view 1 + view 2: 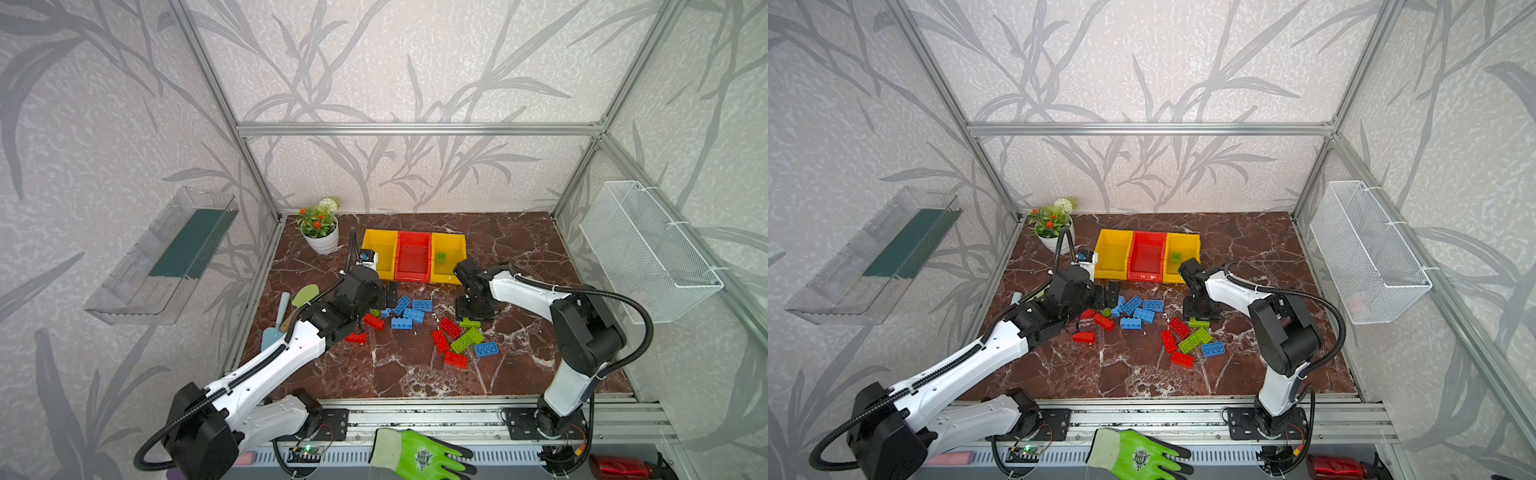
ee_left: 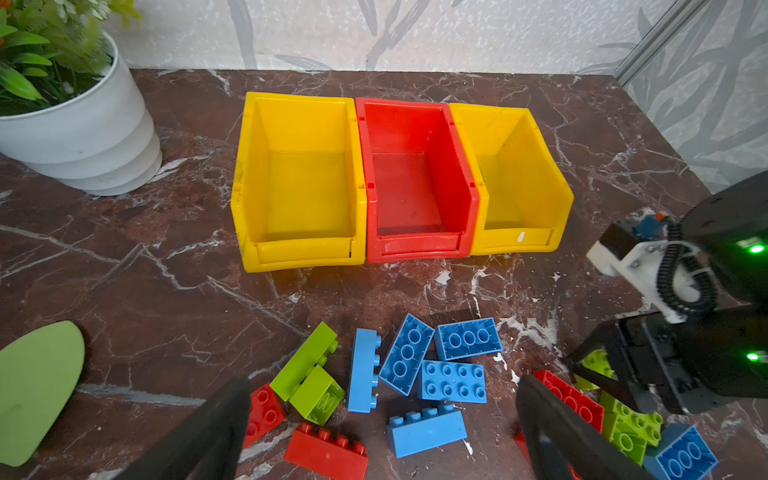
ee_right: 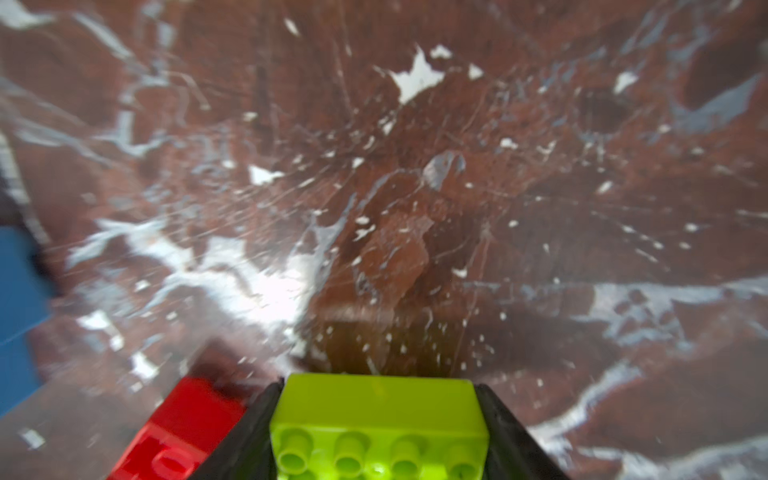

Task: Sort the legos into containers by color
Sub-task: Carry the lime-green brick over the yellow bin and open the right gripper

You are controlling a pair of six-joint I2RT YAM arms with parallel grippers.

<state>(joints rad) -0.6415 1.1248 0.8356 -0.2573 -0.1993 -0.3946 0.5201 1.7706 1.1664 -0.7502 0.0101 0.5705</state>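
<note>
Three joined containers stand at the back: a yellow bin (image 1: 379, 243), a red bin (image 1: 411, 272) and a yellow bin (image 1: 457, 245) that holds one small green lego (image 1: 441, 257). Blue legos (image 1: 409, 309) and red legos (image 1: 374, 322) lie in a left pile. My left gripper (image 1: 388, 296) (image 2: 382, 384) hovers open over that pile with nothing in it. A right pile has red (image 1: 450, 327), green (image 1: 467, 340) and blue (image 1: 486, 349) legos. My right gripper (image 1: 473, 311) (image 3: 378, 419) points down there, its fingers pressed on both ends of a lime green lego (image 3: 378, 405) just being lifted off the marble.
A potted plant (image 1: 320, 230) stands left of the bins. A green spatula (image 1: 305, 295) and a blue trowel (image 1: 274, 328) lie by the left wall. A clear tray (image 1: 166, 257) and a white wire basket (image 1: 648, 249) hang on the side walls. A green glove (image 1: 419, 455) lies on the front rail.
</note>
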